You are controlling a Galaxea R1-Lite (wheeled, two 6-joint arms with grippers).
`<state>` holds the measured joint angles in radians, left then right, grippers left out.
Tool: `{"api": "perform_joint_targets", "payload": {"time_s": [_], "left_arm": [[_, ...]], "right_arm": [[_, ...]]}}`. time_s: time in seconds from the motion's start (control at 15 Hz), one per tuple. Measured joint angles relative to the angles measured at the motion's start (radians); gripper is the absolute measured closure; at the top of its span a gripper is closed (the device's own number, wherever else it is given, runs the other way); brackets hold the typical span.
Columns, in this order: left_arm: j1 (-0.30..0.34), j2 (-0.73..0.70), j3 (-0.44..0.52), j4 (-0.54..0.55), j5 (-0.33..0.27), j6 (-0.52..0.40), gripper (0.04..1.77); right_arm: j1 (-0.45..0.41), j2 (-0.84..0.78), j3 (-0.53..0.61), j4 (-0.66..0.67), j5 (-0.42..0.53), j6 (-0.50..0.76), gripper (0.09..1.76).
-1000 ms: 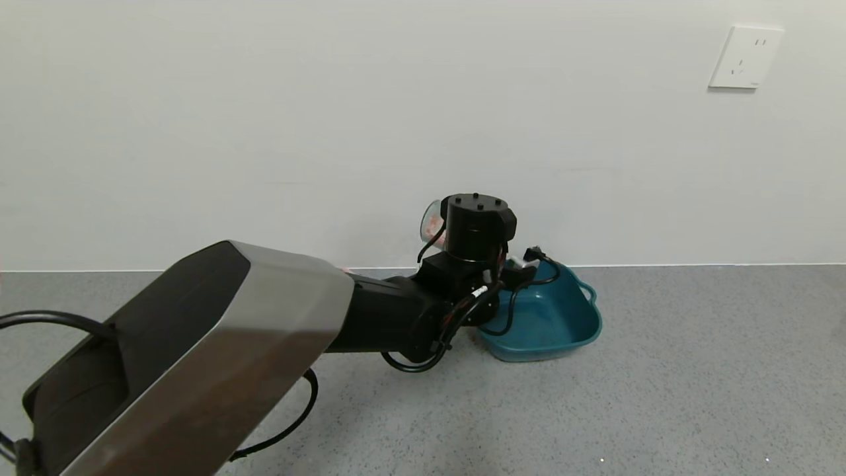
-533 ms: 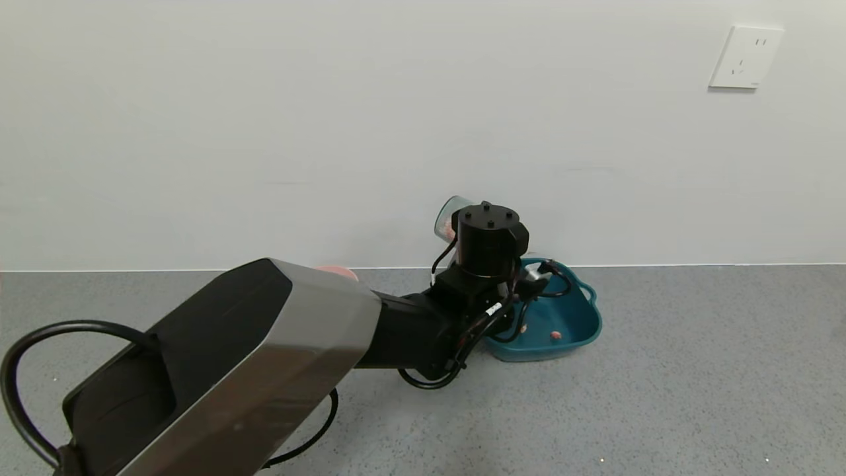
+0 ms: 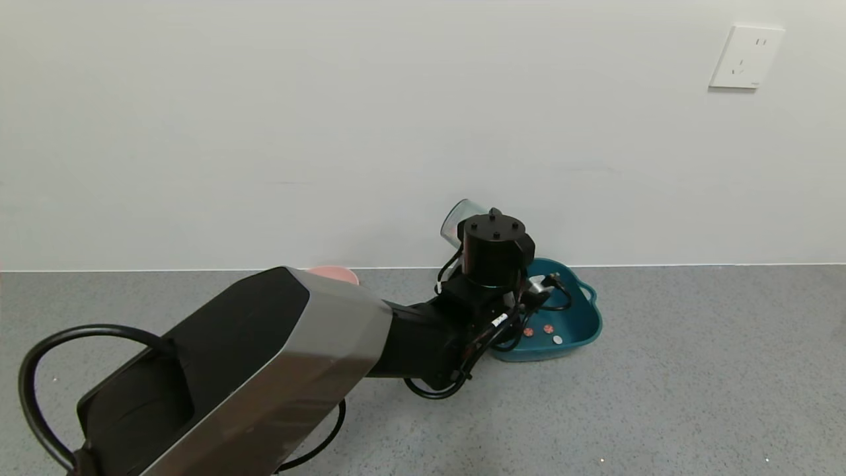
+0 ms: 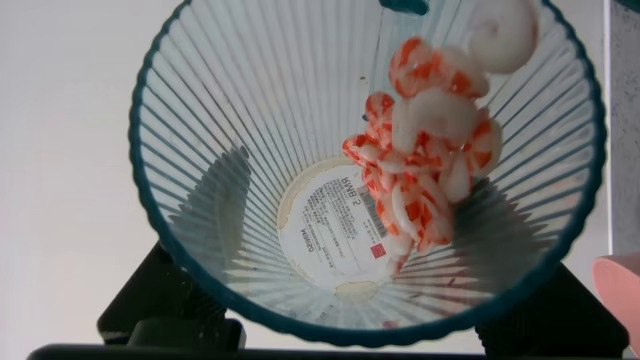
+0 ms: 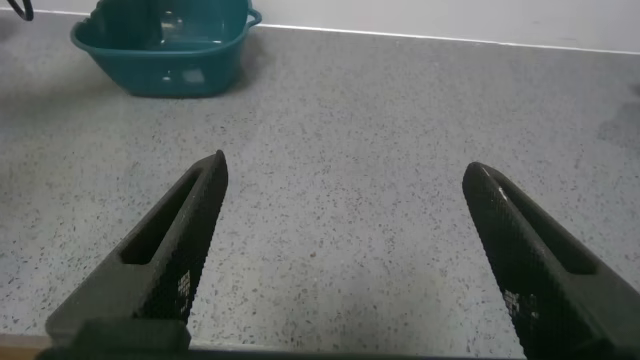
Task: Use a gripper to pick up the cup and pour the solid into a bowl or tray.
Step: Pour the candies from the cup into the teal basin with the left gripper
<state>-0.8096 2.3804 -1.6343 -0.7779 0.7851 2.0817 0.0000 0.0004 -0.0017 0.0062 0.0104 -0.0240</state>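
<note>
Pouring is under way: the left claw [image 3: 492,254] grips the ribbed translucent blue-grey cup [image 4: 370,170], tipped above the dark teal squarish plastic tray [image 3: 581,330] on the bench. Orange-pink and white pieces [image 4: 425,175] slide toward the cup's rim, a few already in the tray; next, tilt further. The right claw [image 5: 350,250] hangs open nearby.

Teal tray [image 3: 581,324], orange-and-white pieces [image 4: 425,160]

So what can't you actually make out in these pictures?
- Left tool: in the head view its own black wrist hides it, so the grip on the cup can't be seen.
- Tray: the arm covers its near left part, so the pieces already in it can't be counted.
- Pink bowl: only a sliver shows above the arm.
- Pieces in the cup: piled up in the left wrist view, uncountable.
- Right tool: open, arm out of frame.
</note>
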Motion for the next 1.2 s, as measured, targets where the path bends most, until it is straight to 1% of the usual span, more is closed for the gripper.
{"api": "perform_joint_targets", "payload": {"time_s": [0.13,0.2,0.33,0.47,0.53,0.73,0.8,0.93,1.07,1.13,1.2], "left_arm": [[-0.001,0.001,0.003,-0.005,-0.001,0.037,0.52],[-0.003,0.001,0.009,-0.026,-0.002,0.066,0.52],[-0.001,0.002,0.024,-0.121,-0.009,0.161,0.52],[0.001,0.009,0.04,-0.222,-0.035,0.276,0.52],[0.003,0.012,0.044,-0.239,-0.046,0.294,0.52],[0.004,0.018,0.05,-0.227,-0.051,0.319,0.52],[0.002,0.018,0.051,-0.227,-0.058,0.35,0.52],[0.004,0.019,0.053,-0.228,-0.086,0.378,0.52],[0.003,0.021,0.047,-0.235,-0.09,0.374,0.52],[0.001,0.022,0.043,-0.241,-0.079,0.366,0.52],[0.003,0.021,0.039,-0.244,-0.069,0.34,0.52]], "right_arm": [[0.0,0.0,0.0,0.0,0.0,0.0,0.14],[0.0,0.0,0.0,0.0,0.0,0.0,0.14],[0.0,0.0,0.0,0.0,0.0,0.0,0.14],[0.0,0.0,0.0,0.0,0.0,0.0,0.14],[0.0,0.0,0.0,0.0,0.0,0.0,0.14],[0.0,0.0,0.0,0.0,0.0,0.0,0.14],[0.0,0.0,0.0,0.0,0.0,0.0,0.14],[0.0,0.0,0.0,0.0,0.0,0.0,0.14],[0.0,0.0,0.0,0.0,0.0,0.0,0.14],[0.0,0.0,0.0,0.0,0.0,0.0,0.14],[0.0,0.0,0.0,0.0,0.0,0.0,0.14]]}}
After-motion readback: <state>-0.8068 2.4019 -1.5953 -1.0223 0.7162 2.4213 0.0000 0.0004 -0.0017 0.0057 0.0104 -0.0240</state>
